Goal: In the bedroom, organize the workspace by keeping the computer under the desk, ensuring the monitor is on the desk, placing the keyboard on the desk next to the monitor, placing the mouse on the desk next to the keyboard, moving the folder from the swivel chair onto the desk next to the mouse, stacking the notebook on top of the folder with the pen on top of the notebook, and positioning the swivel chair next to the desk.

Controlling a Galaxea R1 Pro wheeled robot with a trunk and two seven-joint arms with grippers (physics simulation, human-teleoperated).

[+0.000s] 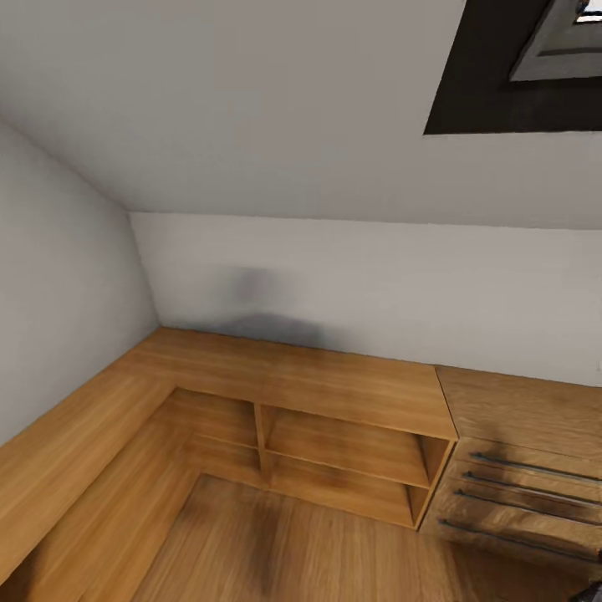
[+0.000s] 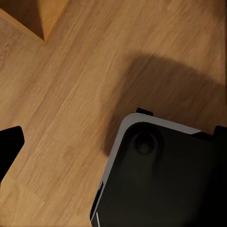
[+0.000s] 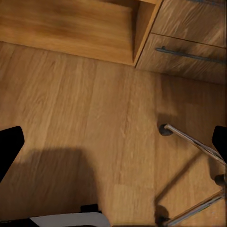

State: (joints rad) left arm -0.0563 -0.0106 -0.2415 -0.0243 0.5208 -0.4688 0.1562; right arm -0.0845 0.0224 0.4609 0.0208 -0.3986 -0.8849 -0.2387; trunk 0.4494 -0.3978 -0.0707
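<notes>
The swivel chair's chrome star base (image 3: 196,144) stands on the wooden floor in the right wrist view, with thin legs ending in dark casters. Its seat is out of view. My right gripper (image 3: 113,144) hangs open over the floor beside that base, with nothing between its black fingertips (image 3: 10,145). In the left wrist view my left gripper (image 2: 113,142) is open and empty above the floor, over my own black base (image 2: 161,179). The desk, monitor, keyboard, mouse, folder, notebook, pen and computer are out of view.
A low light-wood shelf unit (image 1: 334,393) runs along the white walls and turns at the left corner. A light wooden chest with bar handles (image 1: 527,493) adjoins it on the right, also seen as drawers (image 3: 189,38). A dark-framed skylight (image 1: 518,67) sits in the sloped ceiling.
</notes>
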